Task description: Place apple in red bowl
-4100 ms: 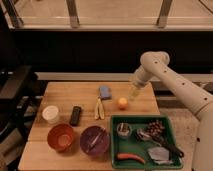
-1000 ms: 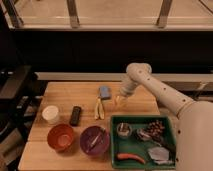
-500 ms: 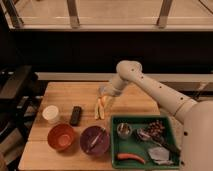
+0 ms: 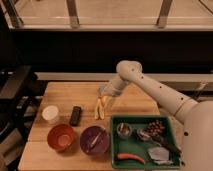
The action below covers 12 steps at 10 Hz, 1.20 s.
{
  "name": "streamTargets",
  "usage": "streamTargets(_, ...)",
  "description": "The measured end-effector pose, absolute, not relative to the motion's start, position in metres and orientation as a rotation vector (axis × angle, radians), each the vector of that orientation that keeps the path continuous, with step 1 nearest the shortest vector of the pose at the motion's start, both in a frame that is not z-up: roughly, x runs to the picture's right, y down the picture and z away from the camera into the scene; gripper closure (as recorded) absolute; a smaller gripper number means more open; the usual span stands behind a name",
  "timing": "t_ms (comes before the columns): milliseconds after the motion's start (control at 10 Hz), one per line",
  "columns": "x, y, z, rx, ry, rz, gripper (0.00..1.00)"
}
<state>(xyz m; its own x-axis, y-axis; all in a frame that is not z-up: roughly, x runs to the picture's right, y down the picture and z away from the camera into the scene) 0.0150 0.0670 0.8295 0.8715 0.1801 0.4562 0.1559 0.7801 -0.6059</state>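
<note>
Currently, claw (image 4: 103, 93) just beside banana (image 4: 99, 108), its grip unreadable, red bowl (image 4: 61, 137) well apart, front-left.

Spotted gripper (image 4: 103, 92) over mid-table (image 4: 65, 95), just above banana (image 4: 99, 108). Toward red bowl (image 4: 61, 136) at front left: dark flat device (image 4: 75, 115) lying close to the straight line, white cup (image 4: 50, 114) beyond it on the left. Purple bowl (image 4: 95, 140) just beside red bowl's right. Hemmed rightward by green tray (image 4: 145, 118). Bare wood along back left. Open above red bowl.
</note>
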Motion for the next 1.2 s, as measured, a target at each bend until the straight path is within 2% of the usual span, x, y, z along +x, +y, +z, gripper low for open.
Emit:
streamTargets(200, 0.007, 0.067, 0.819, -0.681, -0.544, -0.035, 1.0)
streamTargets(500, -0.04, 0.086, 0.782, -0.686, -0.612, -0.174, 1.0)
streamTargets(1000, -0.163, 0.136, 0.724, -0.718, -0.796, -0.387, 1.0)
streamTargets(1200, -0.203, 0.16, 0.699, -0.746, -0.87, -0.458, 0.88)
